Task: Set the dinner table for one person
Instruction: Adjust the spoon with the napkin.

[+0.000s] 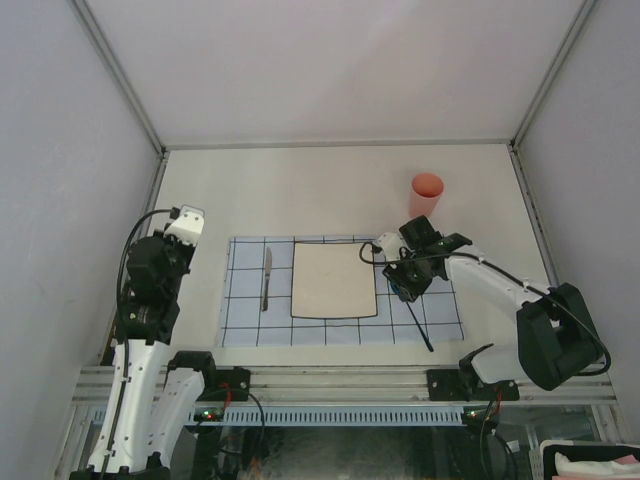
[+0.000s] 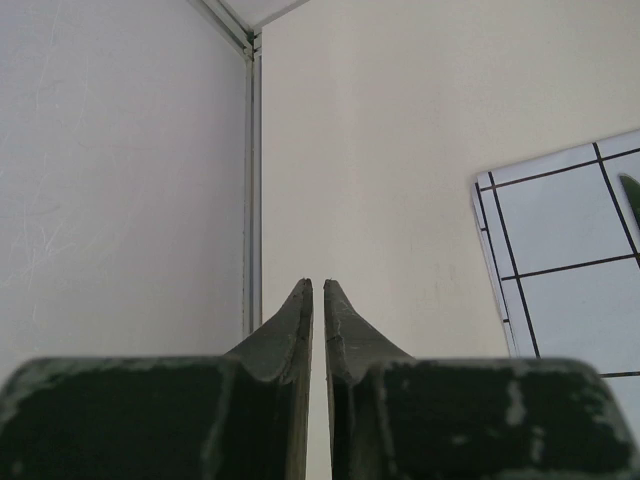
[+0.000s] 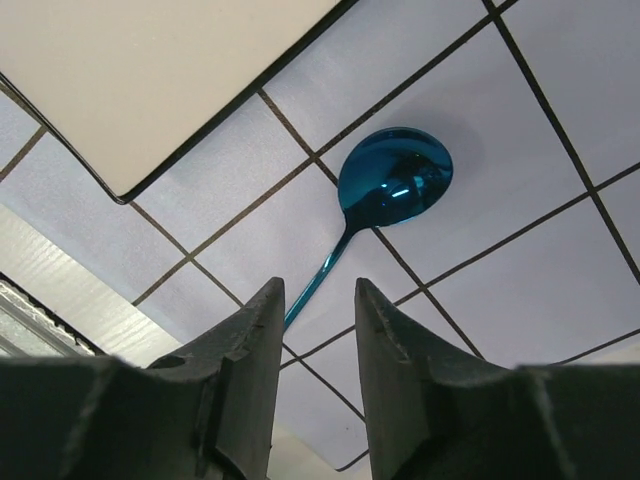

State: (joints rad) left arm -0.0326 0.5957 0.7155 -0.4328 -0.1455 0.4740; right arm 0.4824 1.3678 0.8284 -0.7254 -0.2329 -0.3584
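My right claw (image 3: 315, 290) sits low in its wrist frame, its fingers part-open and clenching nothing. The blue spoon (image 3: 392, 180) lies on the gridded cloth (image 3: 520, 160). Its bowl is near the centre of the frame, and its handle runs down into the gap between my fingers. I cannot tell whether a finger touches it.

My left claw (image 2: 318, 285) is closed to a thin slit and empty. It hangs over the dinner table (image 2: 400, 150), which fills the upper right of that frame.

From above, the table spans the middle of the frame under the cloth. A beige square plate (image 1: 334, 280) lies at the centre of the cloth, with a knife (image 1: 267, 278) just to its left.
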